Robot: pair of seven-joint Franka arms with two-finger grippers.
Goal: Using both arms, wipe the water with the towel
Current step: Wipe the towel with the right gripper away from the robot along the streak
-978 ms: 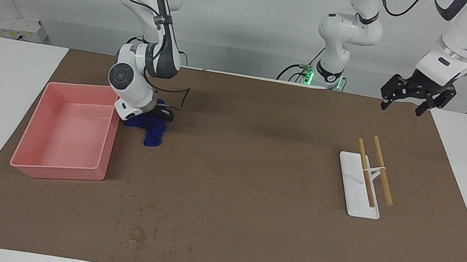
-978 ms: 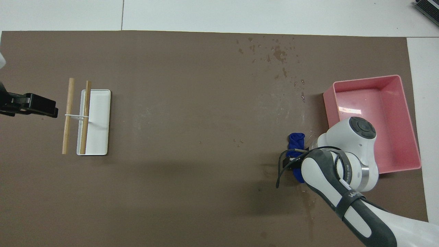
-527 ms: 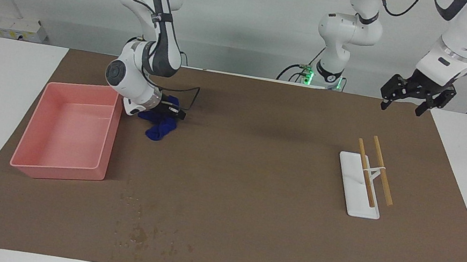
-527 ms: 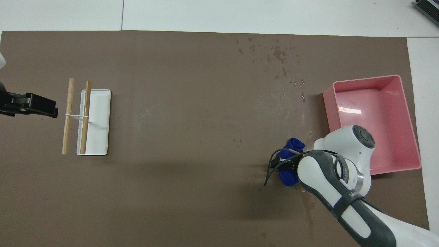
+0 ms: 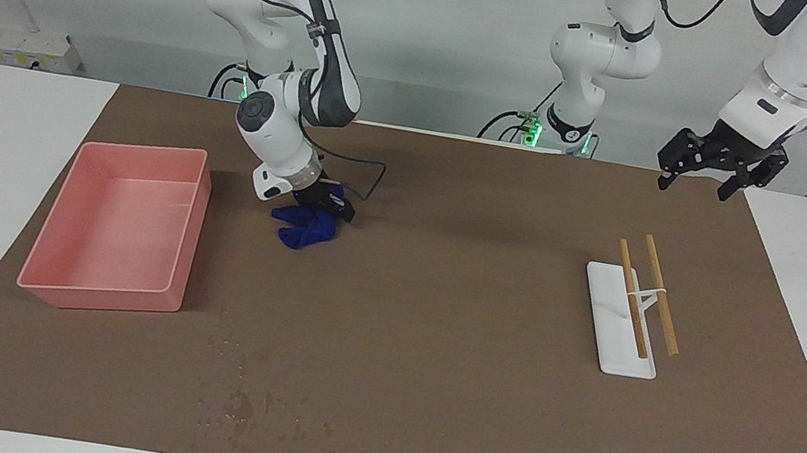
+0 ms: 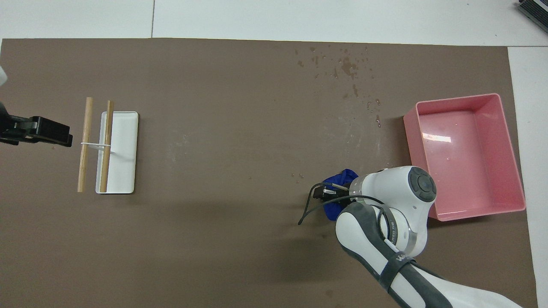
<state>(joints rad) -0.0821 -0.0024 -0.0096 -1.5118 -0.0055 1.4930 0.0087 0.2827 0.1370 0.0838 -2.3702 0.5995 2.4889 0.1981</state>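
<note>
My right gripper (image 5: 325, 207) is shut on the deep blue towel (image 5: 304, 229), which is pressed bunched onto the brown mat, beside the pink bin and nearer to the robots than the water. In the overhead view the towel (image 6: 341, 177) peeks out by the right gripper (image 6: 326, 195) under the white wrist. The water drops (image 5: 244, 402) lie scattered near the mat's edge farthest from the robots, also seen from overhead (image 6: 349, 66). My left gripper (image 5: 692, 186) is open and empty, raised over the mat's corner at the left arm's end; it shows from overhead too (image 6: 58, 133).
A pink bin (image 5: 145, 152) stands at the right arm's end of the mat (image 6: 456, 99). A white tray (image 5: 630, 367) (image 6: 126, 162) with two wooden sticks on a stand lies toward the left arm's end. A third white arm stands at the table's back.
My right gripper has carried the towel away from the pink bin toward the middle of the mat. The left arm has not moved.
</note>
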